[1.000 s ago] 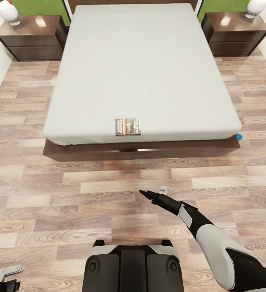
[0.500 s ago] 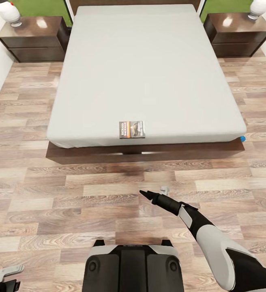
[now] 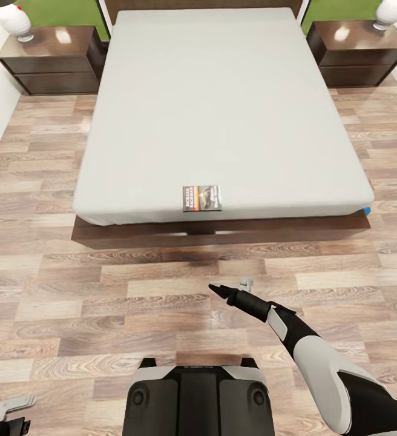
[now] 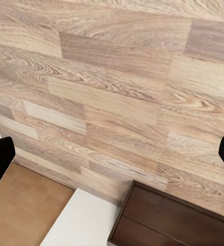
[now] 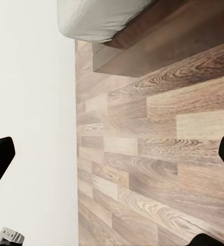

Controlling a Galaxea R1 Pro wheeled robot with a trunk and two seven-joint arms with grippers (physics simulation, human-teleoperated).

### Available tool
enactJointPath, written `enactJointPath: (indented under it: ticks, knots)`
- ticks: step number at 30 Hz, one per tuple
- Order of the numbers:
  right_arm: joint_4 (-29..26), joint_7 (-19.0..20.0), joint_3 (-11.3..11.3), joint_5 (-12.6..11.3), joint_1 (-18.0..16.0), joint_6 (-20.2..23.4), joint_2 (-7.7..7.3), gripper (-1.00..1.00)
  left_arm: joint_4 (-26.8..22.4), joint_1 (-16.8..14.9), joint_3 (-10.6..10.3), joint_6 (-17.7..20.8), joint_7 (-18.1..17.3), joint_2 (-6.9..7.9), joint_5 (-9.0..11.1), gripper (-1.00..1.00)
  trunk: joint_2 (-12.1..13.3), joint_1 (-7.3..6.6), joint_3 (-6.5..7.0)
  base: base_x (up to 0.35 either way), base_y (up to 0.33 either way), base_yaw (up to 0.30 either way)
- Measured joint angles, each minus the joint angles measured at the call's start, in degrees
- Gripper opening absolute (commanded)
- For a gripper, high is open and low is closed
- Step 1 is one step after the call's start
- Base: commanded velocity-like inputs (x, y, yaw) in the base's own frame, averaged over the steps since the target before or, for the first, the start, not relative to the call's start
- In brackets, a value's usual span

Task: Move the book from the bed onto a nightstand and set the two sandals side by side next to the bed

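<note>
The bed (image 3: pixel 223 109) with its pale mattress stands ahead of me on a dark wooden frame. Near the mattress's foot edge lies the small dark book (image 3: pixel 202 198), flat, orange band showing. A blue sandal (image 3: pixel 366 210) peeks out at the bed's near right corner; most of it is hidden. Dark nightstands flank the headboard, one on the left (image 3: pixel 53 57) and one on the right (image 3: pixel 359 51). My right gripper (image 3: pixel 230 286) hovers open over the floor, short of the bed's foot and below the book. My left gripper (image 3: pixel 8 413) hangs open at the lower left. Both wrist views show the fingertips wide apart over the planks, the left (image 4: pixel 112 156) and the right (image 5: pixel 112 154).
White lamps stand on the left nightstand (image 3: pixel 14 18) and the right one (image 3: pixel 389 12). Wood-plank floor (image 3: pixel 132 290) lies between my base (image 3: pixel 198 399) and the bed. The right wrist view catches a mattress corner (image 5: pixel 106 20) and a white wall (image 5: pixel 29 102).
The whole view has shifted slightly, so the camera has moved a little nearer to the bed. Both arms hold the same pose.
</note>
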Motion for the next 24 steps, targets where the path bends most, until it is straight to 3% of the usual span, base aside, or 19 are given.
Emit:
enactJointPath:
  ticks: [17, 24]
  knots:
    - [-0.08, 0.54, 0.04, -0.12, 0.09, -2.09, -0.1, 1.0, 0.0, 0.0, 0.03, -0.06, -0.01, 0.02, 0.0, 1.0, 0.0, 0.0, 0.0, 0.037, 0.075, 0.0]
    - [-0.09, 0.69, 0.04, -0.13, 0.09, -2.28, -0.12, 1.0, -0.01, 0.0, 0.01, -0.08, -0.01, 0.0, 0.01, 1.0, 0.0, -0.02, 0.0, 0.151, 0.073, 0.0]
